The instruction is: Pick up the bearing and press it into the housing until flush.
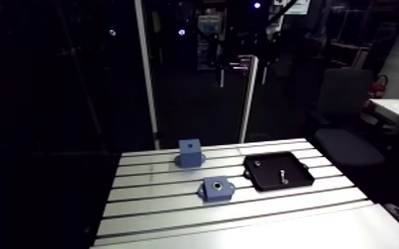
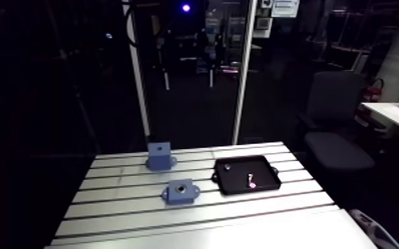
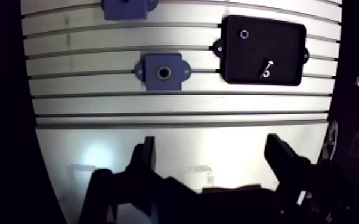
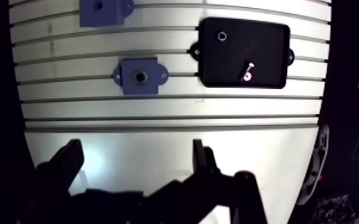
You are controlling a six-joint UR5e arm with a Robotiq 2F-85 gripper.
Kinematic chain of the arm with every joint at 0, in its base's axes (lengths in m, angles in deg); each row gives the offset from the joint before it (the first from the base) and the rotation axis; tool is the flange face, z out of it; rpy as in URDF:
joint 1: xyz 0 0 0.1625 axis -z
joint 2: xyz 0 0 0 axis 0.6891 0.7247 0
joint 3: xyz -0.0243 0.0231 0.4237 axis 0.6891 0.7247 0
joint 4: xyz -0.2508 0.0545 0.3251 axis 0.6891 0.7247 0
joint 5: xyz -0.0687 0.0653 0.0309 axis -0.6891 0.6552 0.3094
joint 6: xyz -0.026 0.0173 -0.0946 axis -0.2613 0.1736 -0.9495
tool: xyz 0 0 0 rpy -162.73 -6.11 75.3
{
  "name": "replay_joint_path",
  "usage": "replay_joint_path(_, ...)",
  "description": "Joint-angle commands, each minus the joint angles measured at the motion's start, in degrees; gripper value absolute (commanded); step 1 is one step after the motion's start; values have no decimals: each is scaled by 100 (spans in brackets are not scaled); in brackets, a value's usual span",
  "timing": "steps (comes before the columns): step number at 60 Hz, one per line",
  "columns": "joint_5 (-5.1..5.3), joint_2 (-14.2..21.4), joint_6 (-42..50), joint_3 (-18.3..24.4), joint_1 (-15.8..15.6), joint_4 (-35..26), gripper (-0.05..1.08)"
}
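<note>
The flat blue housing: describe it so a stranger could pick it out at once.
On the slotted aluminium table, two blue parts sit beside the black tray. The housing is the one nearer the gripper: low, with side ears and a dark round bore on top, unlike the taller block beyond it.

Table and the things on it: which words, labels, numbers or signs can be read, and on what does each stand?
None can be read.
The table, the housing, the second blue block, the black tray, and the ring and the pin in it show no text; any fine marks are too small to tell.
</note>
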Motion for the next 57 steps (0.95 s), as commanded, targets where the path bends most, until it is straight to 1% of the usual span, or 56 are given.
replay_joint_path(1, 220, 1, 40, -5, 251, -6, 0)
replay_joint_path(5, 243, 1, 34, 19, 270, -6, 0)
replay_joint_path(10, 244, -7, 40, 38, 272, -6, 0)
replay_joint_path(11, 229, -8, 41, 47, 257, -6, 0)
replay_joint_path(16, 217, -26, 41, 49, 263, 3, 0)
replay_joint_path(26, 235, -18, 41, 58, 263, 3, 0)
replay_joint_path(40, 166, 18, 41, 56, 263, 3, 0)
replay_joint_path(57, 173, -24, 24, 66, 263, 3, 0)
